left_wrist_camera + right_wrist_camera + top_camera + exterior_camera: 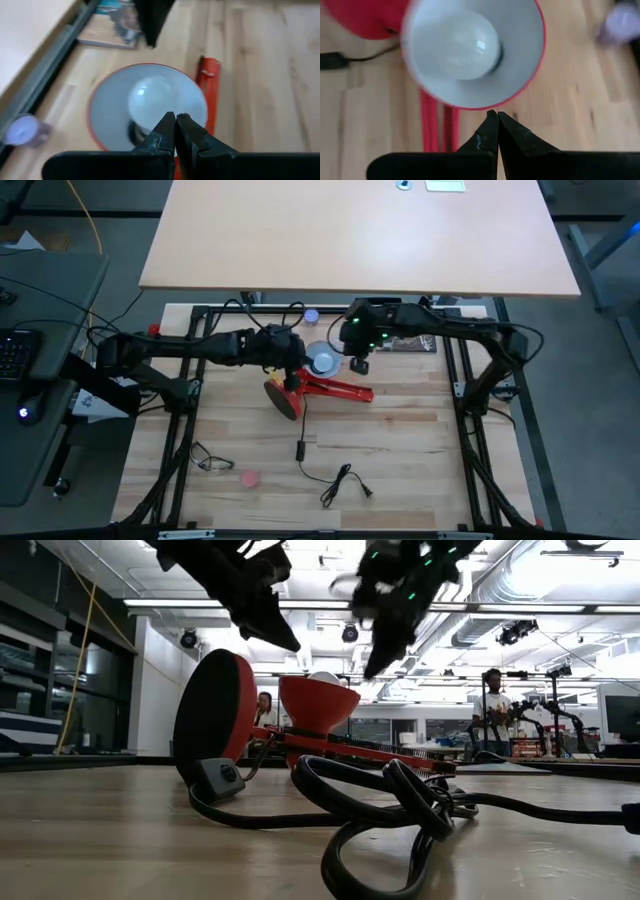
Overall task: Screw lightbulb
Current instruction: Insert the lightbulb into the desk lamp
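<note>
A red desk lamp (335, 389) lies on its side on the wooden table, with its round base (283, 398) on edge and its shade (322, 363) opening upward. The frosted white lightbulb (152, 102) sits inside the shade, its base hidden in the socket; it also shows in the right wrist view (467, 45). My left gripper (175, 120) is shut and hovers above the shade's rim on its left side (290, 643). My right gripper (497, 117) is shut and hovers above the shade's right side (370, 670). Neither touches the lamp.
The lamp's black cord (335, 480) trails toward the near edge. A pale lavender round thing (311, 316) lies at the far edge, a printed card (410, 343) at the far right, a small pink thing (249, 478) and a wire piece (208, 460) at the near left.
</note>
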Available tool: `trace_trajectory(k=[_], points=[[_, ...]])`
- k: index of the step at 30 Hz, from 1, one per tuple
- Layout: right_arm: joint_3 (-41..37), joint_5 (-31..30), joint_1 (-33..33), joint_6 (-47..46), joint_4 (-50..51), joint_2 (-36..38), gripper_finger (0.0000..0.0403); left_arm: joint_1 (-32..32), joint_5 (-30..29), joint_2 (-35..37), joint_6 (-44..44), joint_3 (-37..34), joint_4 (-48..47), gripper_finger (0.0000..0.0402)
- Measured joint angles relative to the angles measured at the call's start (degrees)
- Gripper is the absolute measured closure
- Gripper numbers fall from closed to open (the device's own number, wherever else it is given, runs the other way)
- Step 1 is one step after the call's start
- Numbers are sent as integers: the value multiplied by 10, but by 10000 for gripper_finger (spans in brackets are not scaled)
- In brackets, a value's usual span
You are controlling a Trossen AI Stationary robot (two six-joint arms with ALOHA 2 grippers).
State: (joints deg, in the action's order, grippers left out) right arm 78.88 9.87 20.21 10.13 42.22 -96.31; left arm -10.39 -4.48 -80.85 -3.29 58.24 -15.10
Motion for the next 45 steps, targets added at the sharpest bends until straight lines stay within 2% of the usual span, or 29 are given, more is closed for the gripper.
trace_trajectory(k=[5, 9, 12, 20, 26, 33, 45], points=[[-60, 14, 33, 63, -56, 58, 403, 0, -26, -5, 2, 0, 29, 401], [-72, 66, 46, 66, -99, 56, 403, 3, -20, -28, 28, 1, 40, 401], [-74, 72, 43, 62, -128, 35, 403, 13, -14, -44, 31, 16, 24, 402], [-75, 77, 35, 24, -194, 18, 403, 42, 0, -49, 51, 23, -1, 401], [-74, 77, 34, 14, -215, 10, 403, 33, -18, -68, 58, 24, 7, 401], [-74, 76, 28, -31, -256, -17, 403, 28, -10, -77, 67, 23, 5, 401], [-74, 55, 26, -41, -260, -22, 403, 25, -3, -89, 65, 23, 1, 401]])
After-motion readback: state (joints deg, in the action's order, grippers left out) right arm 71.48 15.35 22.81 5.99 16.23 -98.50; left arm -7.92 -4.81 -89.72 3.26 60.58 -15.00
